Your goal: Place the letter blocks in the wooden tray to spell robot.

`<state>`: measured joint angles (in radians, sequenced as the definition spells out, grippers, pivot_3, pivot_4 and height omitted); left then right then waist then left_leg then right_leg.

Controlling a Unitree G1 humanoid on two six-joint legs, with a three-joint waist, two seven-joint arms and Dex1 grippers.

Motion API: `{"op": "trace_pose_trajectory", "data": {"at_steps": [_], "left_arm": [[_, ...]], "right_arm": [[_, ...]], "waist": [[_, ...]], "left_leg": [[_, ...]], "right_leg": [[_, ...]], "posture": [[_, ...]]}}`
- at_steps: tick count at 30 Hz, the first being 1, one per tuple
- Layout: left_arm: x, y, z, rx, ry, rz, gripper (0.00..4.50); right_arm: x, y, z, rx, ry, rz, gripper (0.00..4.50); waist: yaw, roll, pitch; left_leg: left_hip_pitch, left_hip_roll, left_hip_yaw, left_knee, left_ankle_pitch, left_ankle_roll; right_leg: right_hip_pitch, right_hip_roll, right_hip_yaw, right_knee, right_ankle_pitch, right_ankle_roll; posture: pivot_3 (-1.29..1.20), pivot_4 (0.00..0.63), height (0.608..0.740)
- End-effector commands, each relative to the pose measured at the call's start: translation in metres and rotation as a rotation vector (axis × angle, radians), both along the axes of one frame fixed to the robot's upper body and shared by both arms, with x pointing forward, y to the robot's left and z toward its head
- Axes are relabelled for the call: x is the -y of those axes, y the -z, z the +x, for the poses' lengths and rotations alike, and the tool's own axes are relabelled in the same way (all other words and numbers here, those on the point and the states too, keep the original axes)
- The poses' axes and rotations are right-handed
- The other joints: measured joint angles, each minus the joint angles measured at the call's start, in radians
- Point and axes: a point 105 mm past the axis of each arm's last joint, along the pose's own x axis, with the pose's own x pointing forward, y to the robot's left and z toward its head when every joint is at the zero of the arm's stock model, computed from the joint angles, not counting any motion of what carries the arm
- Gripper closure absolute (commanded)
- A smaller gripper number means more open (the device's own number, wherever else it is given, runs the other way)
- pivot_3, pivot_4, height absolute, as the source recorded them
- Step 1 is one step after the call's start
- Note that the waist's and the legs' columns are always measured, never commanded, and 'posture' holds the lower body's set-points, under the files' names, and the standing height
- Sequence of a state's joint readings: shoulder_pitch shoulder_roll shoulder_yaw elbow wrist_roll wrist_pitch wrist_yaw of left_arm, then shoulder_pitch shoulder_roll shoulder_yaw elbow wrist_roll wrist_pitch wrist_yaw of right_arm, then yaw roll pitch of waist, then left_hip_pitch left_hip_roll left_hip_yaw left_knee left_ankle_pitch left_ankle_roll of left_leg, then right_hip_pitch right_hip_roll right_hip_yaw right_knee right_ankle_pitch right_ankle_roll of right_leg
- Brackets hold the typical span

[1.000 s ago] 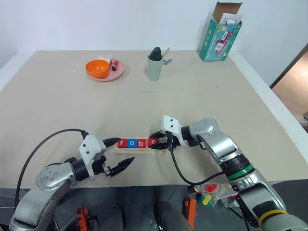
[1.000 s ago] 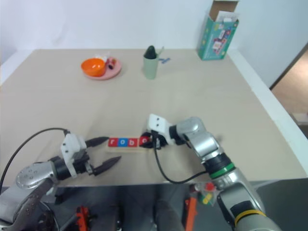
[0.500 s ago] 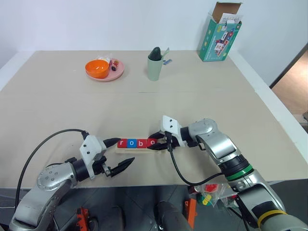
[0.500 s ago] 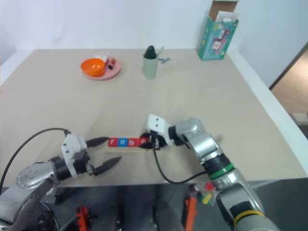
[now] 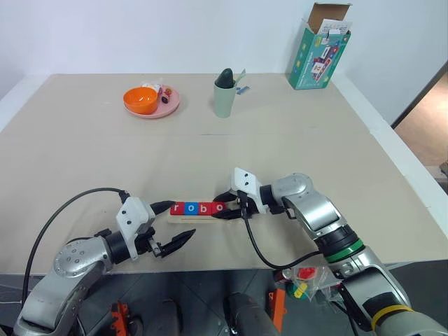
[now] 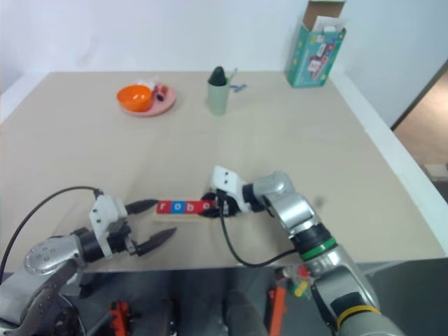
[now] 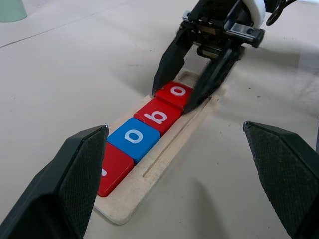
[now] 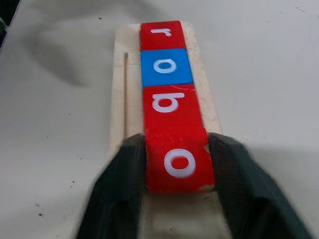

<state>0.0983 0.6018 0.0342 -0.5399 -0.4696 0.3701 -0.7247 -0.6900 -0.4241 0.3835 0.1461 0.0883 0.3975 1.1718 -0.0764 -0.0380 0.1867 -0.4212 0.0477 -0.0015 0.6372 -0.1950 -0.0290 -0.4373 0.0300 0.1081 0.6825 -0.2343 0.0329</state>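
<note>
Tabletop: right pincer [image 7: 195,84] straddles the tray's [image 7: 164,160] fourth block [image 8: 178,158].

Beige surface [image 5: 294,140] carries three groups along its far side. Far left: pink plate [image 5: 171,106] with an orange bowl [image 5: 141,99] on it and small items beside the bowl. Centre: pale green cup [image 5: 224,100], dark object inside. Far right corner: open green carton [image 5: 320,54], upright.
</note>
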Motion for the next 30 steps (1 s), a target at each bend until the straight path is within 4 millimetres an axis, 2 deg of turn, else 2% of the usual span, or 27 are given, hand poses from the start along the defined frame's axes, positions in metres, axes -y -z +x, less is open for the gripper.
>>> {"op": "trace_pose_trajectory", "data": {"at_steps": [1, 3, 4, 7, 11, 14, 17, 20, 21, 23, 24, 27, 30], "left_arm": [[0.006, -0.009, -0.003, 0.044, 0.023, -0.001, 0.0], [0.005, -0.008, -0.003, 0.043, 0.024, 0.001, 0.0], [0.005, -0.008, -0.003, 0.043, 0.025, 0.002, 0.0], [0.005, -0.008, -0.003, 0.042, 0.026, 0.006, 0.0], [0.004, -0.008, -0.004, 0.044, 0.029, 0.007, 0.0], [0.006, -0.013, -0.005, 0.051, 0.061, -0.003, 0.0], [0.011, -0.014, -0.011, 0.049, 0.149, 0.03, 0.0], [0.01, -0.016, -0.009, 0.057, 0.194, 0.074, 0.0], [0.011, -0.017, -0.008, 0.061, 0.208, 0.081, 0.0], [0.012, -0.018, -0.007, 0.066, 0.226, 0.09, 0.0], [0.013, -0.019, -0.006, 0.068, 0.233, 0.092, 0.0], [0.015, -0.018, -0.006, 0.071, 0.243, 0.096, 0.0], [0.017, -0.017, -0.006, 0.069, 0.255, 0.099, 0.0]], "right_arm": [[-0.002, -0.009, 0.004, 0.011, 0.015, 0.038, 0.91], [-0.001, -0.013, 0.005, 0.014, 0.022, 0.054, 0.21], [-0.001, -0.016, 0.006, 0.019, 0.031, 0.068, 0.02], [-0.001, -0.029, 0.01, 0.04, 0.061, 0.121, 0.02], [0.009, -0.058, 0.017, 0.064, 0.162, 0.245, 0.02], [0.035, -0.077, 0.035, 0.127, 0.358, 0.334, 0.02], [0.075, -0.086, 0.058, 0.252, 0.634, 0.352, 0.02], [0.115, -0.094, 0.071, 0.344, 0.909, 0.393, 0.02], [0.131, -0.093, 0.072, 0.383, 1.022, 0.39, 0.02], [0.148, -0.088, 0.07, 0.429, 1.149, 0.372, 0.02], [0.157, -0.079, 0.066, 0.435, 1.217, 0.347, 0.02], [0.168, -0.061, 0.057, 0.423, 1.324, 0.311, 0.02], [0.167, -0.045, 0.046, 0.344, 1.38, 0.33, 0.02]], "waist": [[0.0, 0.0, 0.0], [0.0, 0.0, 0.0], [0.0, 0.0, 0.0], [0.0, 0.0, 0.0], [0.0, 0.0, 0.0], [0.0, 0.0, 0.0], [0.001, 0.0, 0.0], [0.001, 0.0, 0.0], [0.002, 0.0, 0.0], [0.002, 0.0, 0.0], [0.002, 0.0, 0.0], [-0.003, 0.0, 0.0], [-0.005, 0.0, 0.0]], "left_leg": [[0.0, 0.0, 0.0, 0.0, 0.0, 0.0], [0.0, 0.0, 0.0, 0.0, 0.0, 0.0], [0.0, 0.0, 0.0, 0.0, 0.0, 0.0], [0.0, 0.0, 0.0, 0.0, 0.0, 0.0], [0.0, 0.0, 0.0, 0.0, 0.0, 0.0], [-0.001, 0.0, 0.0, 0.0, 0.0, 0.0], [-0.001, -0.001, 0.0, 0.0, 0.0, 0.0], [-0.001, -0.001, 0.0, 0.0, 0.0, 0.0], [-0.001, -0.001, 0.001, 0.0, 0.0, 0.0], [-0.001, -0.001, 0.001, 0.0, 0.0, 0.0], [-0.001, -0.001, 0.001, 0.0, 0.0, 0.0], [-0.001, -0.001, 0.001, -0.002, 0.0, 0.0], [-0.001, 0.0, 0.001, -0.002, 0.0, 0.0]], "right_leg": [[0.0, 0.0, 0.0, 0.0, 0.0, 0.0], [0.0, 0.0, 0.0, 0.0, 0.0, 0.0], [0.0, 0.0, 0.0, 0.0, 0.0, 0.0], [0.0, 0.0, 0.0, 0.0, 0.0, 0.0], [0.0, 0.0, 0.0, 0.0, 0.0, 0.0], [0.0, 0.0, 0.0, 0.0, 0.0, 0.0], [0.0, 0.0, 0.0, 0.0, 0.0, 0.001], [0.0, 0.0, 0.001, 0.0, 0.0, 0.0], [0.0, 0.0, 0.001, 0.0, 0.0, 0.0], [-0.001, 0.0, 0.002, 0.0, 0.0, 0.001], [-0.001, 0.0, 0.002, 0.0, 0.0, 0.001], [-0.001, 0.0, 0.003, 0.0, -0.001, 0.001], [-0.002, 0.0, 0.003, 0.0, -0.001, 0.001]], "posture": [[0.0, 0.15, 0.74], [0.0, 0.15, 0.74], [0.0, 0.15, 0.74], [0.0, 0.15, 0.74], [0.0, 0.15, 0.74], [0.0, 0.15, 0.74], [0.0, 0.15, 0.74], [0.0, 0.15, 0.74], [0.0, 0.15, 0.74], [0.0, 0.15, 0.74], [0.0, 0.15, 0.74], [0.0, 0.15, 0.74], [0.0, 0.15, 0.74]]}}
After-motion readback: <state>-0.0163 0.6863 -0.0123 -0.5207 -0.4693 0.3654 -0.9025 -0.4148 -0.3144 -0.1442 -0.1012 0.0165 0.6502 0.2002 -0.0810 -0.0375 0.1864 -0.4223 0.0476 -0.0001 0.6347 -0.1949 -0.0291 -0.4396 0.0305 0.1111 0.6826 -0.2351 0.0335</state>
